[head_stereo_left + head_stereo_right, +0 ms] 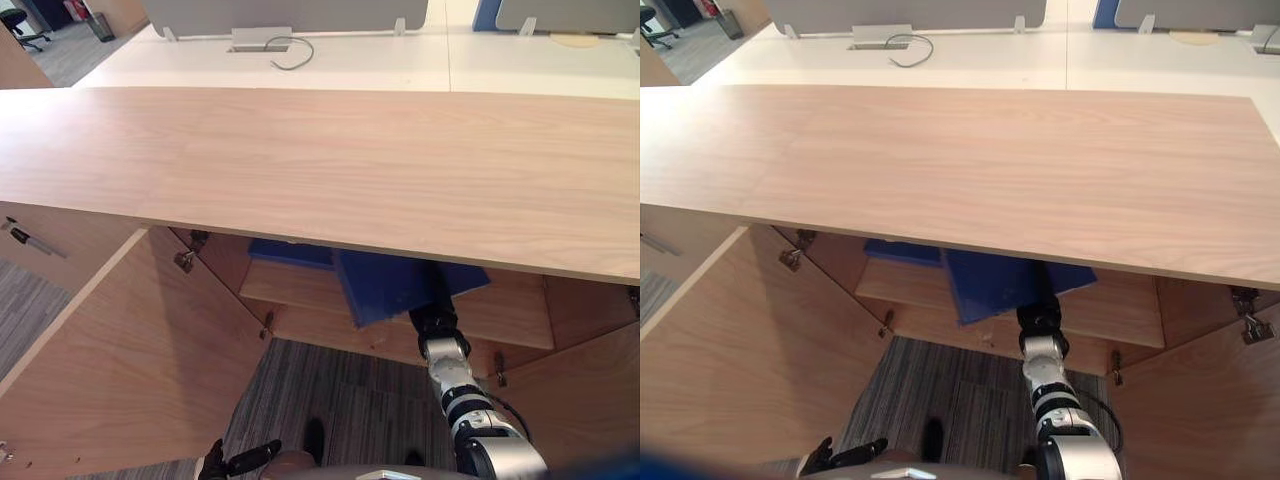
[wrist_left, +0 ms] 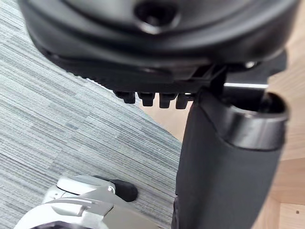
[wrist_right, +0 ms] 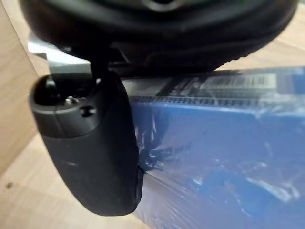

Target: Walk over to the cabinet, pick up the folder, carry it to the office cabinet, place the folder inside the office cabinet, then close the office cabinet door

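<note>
Folder (image 1: 385,285), blue and wrapped in clear film, is partway into the office cabinet (image 1: 320,170). Its far end is under the wooden top and above the inner shelf (image 1: 290,285), while its near corner hangs out past the shelf's front edge at a tilt. Whether it already bears on the shelf is hidden.

The right robot hand (image 3: 90,157) grasps it: the thumb lies pressed across the folder's face, with the fingers hidden beneath. The left robot hand (image 1: 245,460) hangs low over the carpet (image 1: 330,390), relaxed and holding nothing. Another blue item (image 1: 290,252) lies further back on the shelf, to the left.

Both doors stand wide, the left door (image 1: 130,350) and the right door (image 1: 590,400). This looks like the placing step, nearly done. The next move probably calls for pushing the folder deeper until it lies flat on the shelf. The thumb would then let go and the arm draw out clear of the top's edge before either door is swung shut.
</note>
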`<state>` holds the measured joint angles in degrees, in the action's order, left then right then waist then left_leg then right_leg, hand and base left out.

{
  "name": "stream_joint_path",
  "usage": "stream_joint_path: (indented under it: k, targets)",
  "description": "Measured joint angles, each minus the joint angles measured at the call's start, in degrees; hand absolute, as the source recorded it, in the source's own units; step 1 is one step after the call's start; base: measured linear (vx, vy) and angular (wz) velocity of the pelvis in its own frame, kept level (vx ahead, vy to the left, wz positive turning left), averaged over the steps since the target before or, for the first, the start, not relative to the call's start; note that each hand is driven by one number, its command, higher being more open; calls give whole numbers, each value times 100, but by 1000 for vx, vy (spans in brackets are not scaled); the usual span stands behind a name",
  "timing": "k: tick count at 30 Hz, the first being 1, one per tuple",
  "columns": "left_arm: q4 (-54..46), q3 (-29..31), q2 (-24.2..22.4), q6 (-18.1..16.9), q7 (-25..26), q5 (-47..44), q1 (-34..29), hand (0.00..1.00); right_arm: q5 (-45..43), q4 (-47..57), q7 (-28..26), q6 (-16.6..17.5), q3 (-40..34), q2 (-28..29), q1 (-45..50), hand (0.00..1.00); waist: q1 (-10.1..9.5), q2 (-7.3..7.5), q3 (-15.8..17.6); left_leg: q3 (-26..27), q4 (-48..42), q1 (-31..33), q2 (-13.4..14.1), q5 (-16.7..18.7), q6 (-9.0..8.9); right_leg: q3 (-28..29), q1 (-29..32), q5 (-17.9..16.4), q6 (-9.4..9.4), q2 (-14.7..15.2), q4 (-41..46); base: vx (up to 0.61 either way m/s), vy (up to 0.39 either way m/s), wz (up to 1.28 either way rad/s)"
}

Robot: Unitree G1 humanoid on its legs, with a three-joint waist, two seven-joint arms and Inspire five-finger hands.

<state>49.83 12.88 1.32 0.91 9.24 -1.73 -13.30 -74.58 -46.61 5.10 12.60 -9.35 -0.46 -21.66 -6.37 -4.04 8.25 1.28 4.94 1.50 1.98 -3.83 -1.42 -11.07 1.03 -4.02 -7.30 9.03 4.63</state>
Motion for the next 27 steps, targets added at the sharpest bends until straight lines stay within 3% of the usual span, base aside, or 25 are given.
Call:
stream_joint_path:
  k: [4,7,8,10,12,14,18,23,27]
  targets:
    - [146,186,-72,-42,-11,-35,106,100,-281,121,1,275,-598,12,-154,0,-19,-68,56,-96,0,121,-32,-14,-2,-128,22,20,-11,30,-66,9,11,15]
    - [169,446,-211,-45,-7,-97,155,100,-444,536,64,614,-1004,24,-270,0,-31,-156,270,-214,-120,308,-35,-41,-23,-257,112,-22,-12,111,36,-5,11,27]
    - [167,530,-224,-44,0,-130,251,100,-374,887,209,764,-1023,19,-376,0,-41,-158,481,-209,-506,614,-77,8,-64,-263,360,-134,-1,201,369,-102,31,17]
    - [169,682,-284,-42,41,-276,394,100,-133,1321,487,855,-1172,10,-675,0,-39,-220,822,-211,-1535,1255,-102,365,7,-250,817,-373,56,311,1078,-145,28,11]
    - [335,893,-441,-42,37,-482,394,100,142,1594,785,864,-1329,-16,-1034,0,-92,-391,995,-155,-2715,1858,21,1053,89,-88,1379,-787,80,317,2059,-145,15,-21]
    - [435,1106,-500,-27,31,-670,391,100,334,1931,906,837,-1316,39,-1130,0,-167,-371,1020,-26,-3362,2301,74,1384,91,125,1896,-1062,76,361,2706,-126,-16,-36]
    - [566,1821,-576,91,22,-1024,390,100,747,2463,1148,789,-1296,53,-1476,0,-126,-293,1204,181,-5208,3346,113,2250,121,652,3081,-1845,-48,548,4512,-144,-8,-28]
    - [561,2402,-650,92,-21,-1165,616,100,976,2577,1312,731,-1323,-49,-1752,0,-86,-179,1323,452,-6510,4122,-15,2801,144,1201,4056,-2380,-254,826,5922,-97,42,-7]
    - [555,2434,-666,94,-79,-1164,727,100,978,2577,1320,616,-1382,-39,-1907,0,-96,-175,1339,557,-7012,4572,-96,2993,155,1438,4579,-2563,-350,945,6471,-34,63,4]
